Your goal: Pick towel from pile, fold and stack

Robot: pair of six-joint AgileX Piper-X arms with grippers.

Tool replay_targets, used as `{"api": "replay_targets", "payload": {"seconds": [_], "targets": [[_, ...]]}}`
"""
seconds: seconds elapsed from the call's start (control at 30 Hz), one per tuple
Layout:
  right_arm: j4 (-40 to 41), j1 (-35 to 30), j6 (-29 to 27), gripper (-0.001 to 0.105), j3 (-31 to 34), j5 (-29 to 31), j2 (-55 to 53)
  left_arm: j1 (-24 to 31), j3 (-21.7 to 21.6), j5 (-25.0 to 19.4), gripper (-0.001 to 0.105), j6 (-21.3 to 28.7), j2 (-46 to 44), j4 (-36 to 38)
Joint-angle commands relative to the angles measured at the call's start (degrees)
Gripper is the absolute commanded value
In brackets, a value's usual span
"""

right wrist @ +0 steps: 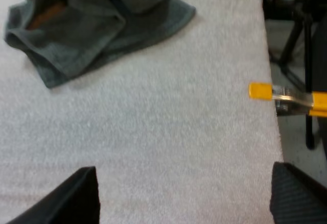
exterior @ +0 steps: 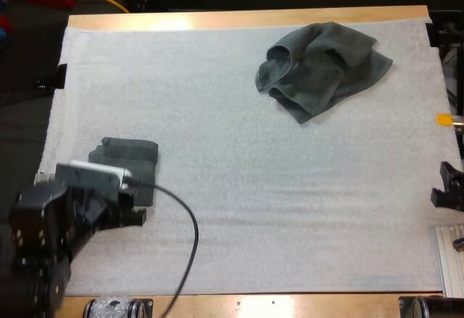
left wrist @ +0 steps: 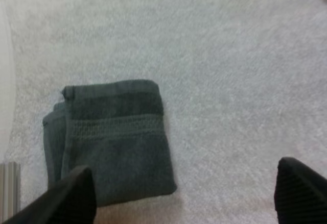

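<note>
My left gripper [left wrist: 186,198] hangs at the near edge of the folded towel [left wrist: 115,142], fingers apart and holding nothing. The left wrist view gives the towel's woven band and layered side. The high view sets it at the near left of the white mat [exterior: 254,187], with the crumpled towel [exterior: 322,68] well apart at the far right. My right gripper [right wrist: 181,198] stands open over bare mat near its right edge. The wooden tabletop [exterior: 254,19] borders the far side.

Bare mat [right wrist: 168,132] lies ahead of my right gripper [right wrist: 184,196] (fingers apart), with the crumpled towel [right wrist: 87,25] farther ahead. A folded towel [left wrist: 115,147] lies below my open left gripper [left wrist: 186,193].
</note>
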Motion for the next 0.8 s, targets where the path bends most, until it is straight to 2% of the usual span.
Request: {"api": "replay_targets", "payload": {"seconds": [0.0,0.33,0.77], "targets": [[1.0,-0.1,-0.4,0.067,-0.1,-0.6,-1.3,-0.2,0.2,0.6,0.069,-0.6,-1.3,0.4],[5.3,-0.1,0.0,0.067,0.5,-0.6,-10.2,-0.2,0.4,0.7,0.069,-0.6,-12.8,5.6],[10.3,-0.1,1.4,0.067,11.1,-0.6,-25.3,-0.2,0.4,0.7,0.069,-0.5,-26.9,13.2]]}}
